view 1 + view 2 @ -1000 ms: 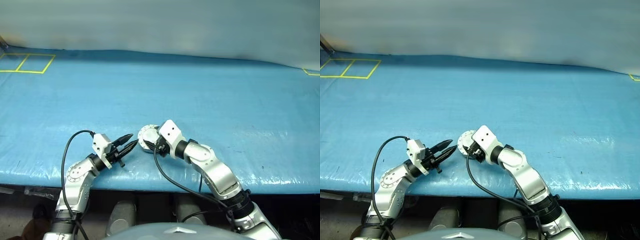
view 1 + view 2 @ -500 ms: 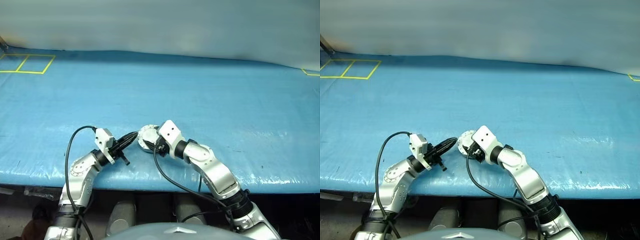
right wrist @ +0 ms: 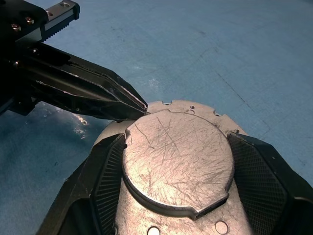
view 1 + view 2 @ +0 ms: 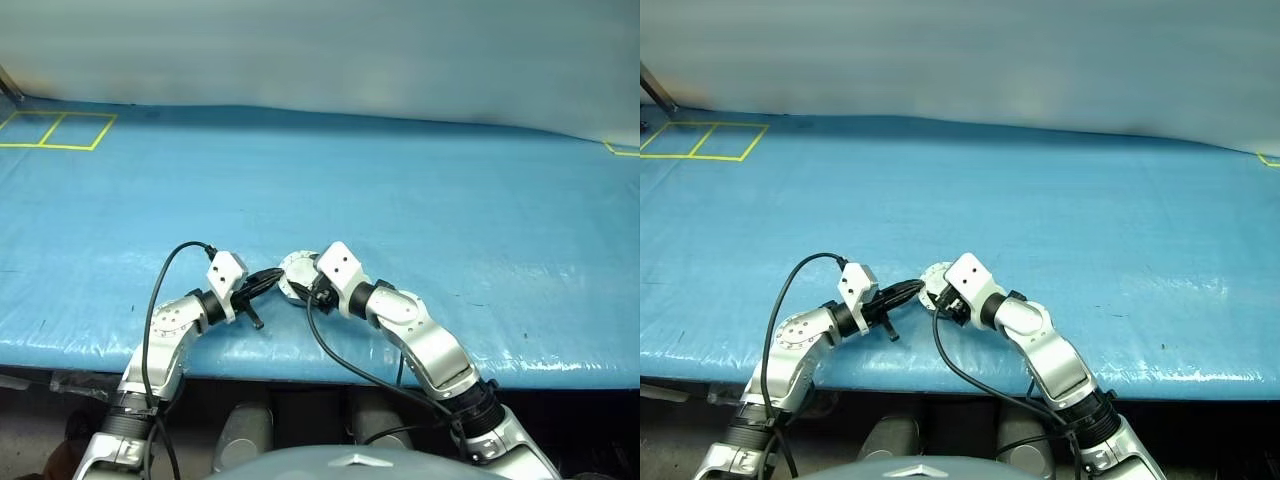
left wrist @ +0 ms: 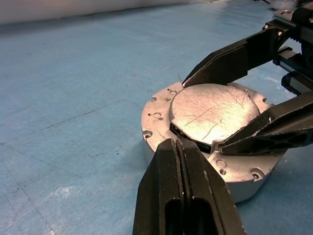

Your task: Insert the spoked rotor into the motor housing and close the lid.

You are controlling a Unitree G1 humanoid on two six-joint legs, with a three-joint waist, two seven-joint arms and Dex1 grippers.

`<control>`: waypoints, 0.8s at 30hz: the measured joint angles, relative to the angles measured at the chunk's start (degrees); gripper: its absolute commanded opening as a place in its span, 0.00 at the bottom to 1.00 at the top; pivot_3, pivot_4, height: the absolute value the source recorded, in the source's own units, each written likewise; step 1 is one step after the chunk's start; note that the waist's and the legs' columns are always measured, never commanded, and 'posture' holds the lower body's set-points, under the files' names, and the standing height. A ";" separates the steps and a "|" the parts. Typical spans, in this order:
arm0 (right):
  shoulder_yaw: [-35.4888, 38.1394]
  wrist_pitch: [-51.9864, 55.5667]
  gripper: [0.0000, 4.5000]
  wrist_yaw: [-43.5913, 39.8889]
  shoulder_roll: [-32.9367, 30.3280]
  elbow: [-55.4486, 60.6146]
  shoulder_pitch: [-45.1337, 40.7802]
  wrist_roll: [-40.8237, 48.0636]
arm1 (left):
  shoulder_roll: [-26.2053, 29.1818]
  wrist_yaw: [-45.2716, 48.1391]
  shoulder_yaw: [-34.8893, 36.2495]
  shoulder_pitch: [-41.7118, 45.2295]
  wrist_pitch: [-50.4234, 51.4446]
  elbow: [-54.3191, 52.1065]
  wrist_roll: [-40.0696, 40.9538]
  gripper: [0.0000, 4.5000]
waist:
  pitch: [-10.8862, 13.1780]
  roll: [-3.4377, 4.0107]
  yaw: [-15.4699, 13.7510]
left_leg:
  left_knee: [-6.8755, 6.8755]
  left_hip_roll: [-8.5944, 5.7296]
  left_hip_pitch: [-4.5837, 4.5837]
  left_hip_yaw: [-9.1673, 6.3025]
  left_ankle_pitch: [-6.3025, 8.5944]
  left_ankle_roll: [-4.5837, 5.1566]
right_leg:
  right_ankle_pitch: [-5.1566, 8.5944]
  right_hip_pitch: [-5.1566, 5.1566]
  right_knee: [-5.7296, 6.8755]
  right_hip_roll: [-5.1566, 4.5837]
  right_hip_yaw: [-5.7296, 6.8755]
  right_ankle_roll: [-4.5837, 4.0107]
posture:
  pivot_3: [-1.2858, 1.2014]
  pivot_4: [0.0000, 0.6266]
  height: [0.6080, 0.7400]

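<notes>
My right claw (image 3: 171,161) grips the round lid; left claw (image 5: 185,149), pinched shut, touches the lid (image 5: 212,112) edge. Push off-centre and it'll probably skid or jam.

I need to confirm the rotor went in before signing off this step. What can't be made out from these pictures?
- Spoked rotor: any inside is hidden under the scratched round silver lid, which lies down on the flanged silver motor housing.
- Lid hinge: not identifiable.
- Full closure: a dark gap shows at the lid's edge in the left wrist view.
- Head views: the right gripper covers most of the housing.
</notes>
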State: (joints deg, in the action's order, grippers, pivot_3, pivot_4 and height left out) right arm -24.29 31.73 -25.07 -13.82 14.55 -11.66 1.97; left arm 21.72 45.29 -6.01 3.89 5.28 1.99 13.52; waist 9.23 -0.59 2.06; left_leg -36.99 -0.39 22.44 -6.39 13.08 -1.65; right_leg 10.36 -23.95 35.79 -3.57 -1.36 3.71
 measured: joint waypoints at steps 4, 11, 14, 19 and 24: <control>0.05 0.06 0.67 0.00 0.06 -0.01 0.02 0.04 | 0.00 -0.23 -0.05 -0.19 -0.06 -0.20 0.02 0.01 | -0.05 0.07 -0.01 | 0.01 0.00 0.01 -0.03 0.00 0.00 | 0.00 0.00 0.00 -0.01 0.05 -0.01 | 0.52 0.24 1.00; 0.56 0.15 0.83 -0.53 0.04 -0.10 0.00 0.62 | -0.78 -0.35 0.25 -0.53 -1.23 0.24 0.18 0.00 | -0.08 0.12 -0.01 | 0.01 -0.01 0.04 -0.04 0.00 -0.01 | 0.01 -0.03 0.00 -0.02 0.06 -0.01 | 0.52 0.24 1.00; 0.99 -0.02 0.99 -1.17 -0.55 -0.01 0.00 0.63 | -1.34 -0.30 0.60 -0.84 -1.88 0.51 0.63 0.00 | -0.08 0.11 -0.07 | 0.02 -0.03 0.07 -0.04 0.00 -0.01 | 0.01 -0.04 -0.02 -0.04 0.07 -0.01 | 0.52 0.24 1.00; 2.67 0.67 0.99 -0.99 0.69 1.36 1.05 1.91 | -1.37 -0.13 0.82 -0.71 -1.86 0.80 1.03 0.00 | -0.07 0.11 -0.17 | 0.05 -0.03 0.19 -0.05 0.00 -0.01 | 0.01 -0.16 -0.02 -0.05 0.08 -0.01 | 0.52 0.24 1.00; 14.36 7.40 0.99 0.32 8.14 4.80 2.96 13.99 | -1.41 -0.29 0.98 -0.96 -1.79 1.13 1.06 0.00 | -0.04 0.14 -0.34 | 0.07 -0.03 0.39 -0.05 0.00 0.00 | 0.01 -0.37 -0.01 -0.04 0.08 -0.01 | 0.52 0.24 1.00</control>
State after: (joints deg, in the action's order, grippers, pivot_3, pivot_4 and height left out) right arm -9.93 39.13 -24.75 -5.68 19.36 -8.70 15.96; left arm 20.31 45.00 -5.03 2.93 3.49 3.12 14.58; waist 9.18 -0.45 1.72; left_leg -36.93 -0.42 22.83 -6.44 13.09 -1.65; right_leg 10.37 -24.32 35.78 -3.61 -1.28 3.70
